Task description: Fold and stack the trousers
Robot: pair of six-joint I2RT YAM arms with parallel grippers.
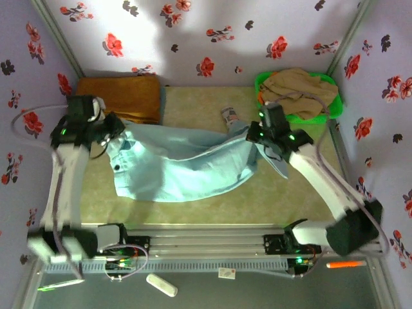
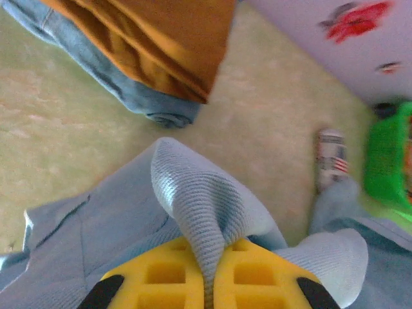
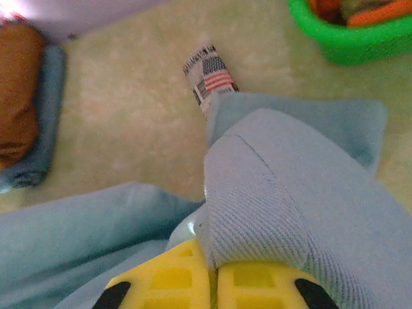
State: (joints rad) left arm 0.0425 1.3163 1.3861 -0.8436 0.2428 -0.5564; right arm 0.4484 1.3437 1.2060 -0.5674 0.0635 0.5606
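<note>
1. While both ends of the garment were gripped, the left claw (image 2: 209,283) stood narrow. Its yellow pads pinched a ridge of the trousers (image 1: 187,164) at what seemed the waist end, centre-left in the overhead view.
2. The right claw (image 3: 212,283) was likewise narrow, centre-right, with a fold of leg cloth rising from between its pads.
3. Between them the trousers sagged across the table (image 1: 193,103), probably held this way so one half could be carried over the other.
4. A mustard cloth (image 1: 125,96) lay folded upper left, perhaps the stacking spot. A green basket (image 1: 308,118) sat upper right.
</note>
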